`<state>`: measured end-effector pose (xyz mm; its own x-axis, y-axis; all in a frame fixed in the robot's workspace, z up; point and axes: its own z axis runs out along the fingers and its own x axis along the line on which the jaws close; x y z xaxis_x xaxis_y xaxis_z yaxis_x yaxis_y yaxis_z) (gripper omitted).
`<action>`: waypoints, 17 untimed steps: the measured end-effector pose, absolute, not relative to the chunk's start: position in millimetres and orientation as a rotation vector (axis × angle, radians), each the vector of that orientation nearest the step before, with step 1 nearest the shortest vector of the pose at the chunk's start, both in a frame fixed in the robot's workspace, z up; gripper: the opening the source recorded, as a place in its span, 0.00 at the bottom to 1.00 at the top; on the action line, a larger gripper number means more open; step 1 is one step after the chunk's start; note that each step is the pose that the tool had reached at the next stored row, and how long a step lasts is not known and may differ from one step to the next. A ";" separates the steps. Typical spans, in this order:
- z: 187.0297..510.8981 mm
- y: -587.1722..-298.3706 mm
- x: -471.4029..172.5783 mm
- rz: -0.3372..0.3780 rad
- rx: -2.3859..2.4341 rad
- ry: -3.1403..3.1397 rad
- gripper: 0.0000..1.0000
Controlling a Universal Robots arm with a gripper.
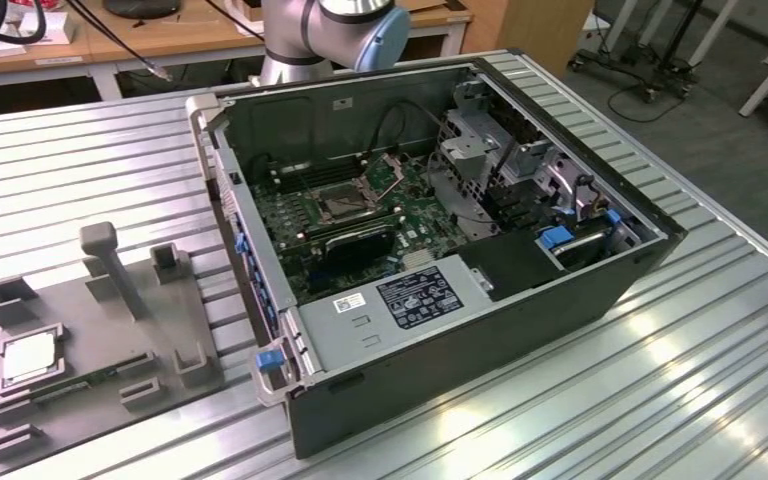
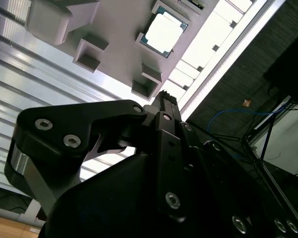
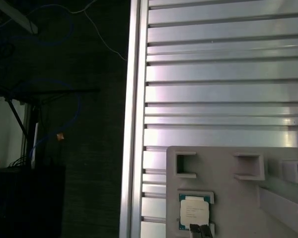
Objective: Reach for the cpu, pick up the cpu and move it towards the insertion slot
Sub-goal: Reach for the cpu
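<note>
Tool point(image 3: 200, 231) hangs clear of cpu point(image 3: 193, 212) in grey tray point(image 3: 238, 198); print unreadable.

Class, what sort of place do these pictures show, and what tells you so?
Probably a robotics lab or workshop: a robot arm by an open computer case on a slotted metal table, beside a grey tray holding the cpu.

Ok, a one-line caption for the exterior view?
The cpu lies in the grey tray at the exterior view's left, apart from the open computer case holding the insertion slot.
</note>
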<state>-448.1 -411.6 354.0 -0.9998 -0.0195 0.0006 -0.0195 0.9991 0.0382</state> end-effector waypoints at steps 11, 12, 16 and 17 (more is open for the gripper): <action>354.0 -411.6 -448.1 -0.060 0.031 -3.140 0.11; 354.0 -411.6 -448.1 -0.060 0.031 -3.140 0.17; 354.0 -411.6 -448.1 -0.060 0.031 -3.140 0.35; 354.0 -411.6 -448.1 -0.060 0.032 -3.140 0.41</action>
